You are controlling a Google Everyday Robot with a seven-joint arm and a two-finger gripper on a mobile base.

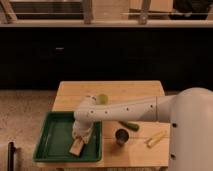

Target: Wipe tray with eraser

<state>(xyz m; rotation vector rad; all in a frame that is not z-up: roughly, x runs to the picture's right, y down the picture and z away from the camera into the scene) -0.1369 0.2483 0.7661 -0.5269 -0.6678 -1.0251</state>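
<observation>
Left of tray [56, 136] open (end effector [80, 141] blocks its right end).

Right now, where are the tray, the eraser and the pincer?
tray [54, 139]: camera view, bare floor in its left half.
eraser [76, 148]: camera view, middle of its tan top.
pincer [79, 140]: camera view, its tip, over the tray at the eraser.

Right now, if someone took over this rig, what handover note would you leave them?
Gripper: low inside the tray, toward its near right corner in the view, directly on top of the eraser.
Tray: on the table, at its near left corner. The eraser rests on the tray floor.
Done: eraser is down in the tray.
Left: probably wiping the rest of the floor, then lifting off.
Right of the tray: cup, green vegetable, yellow stick.
</observation>
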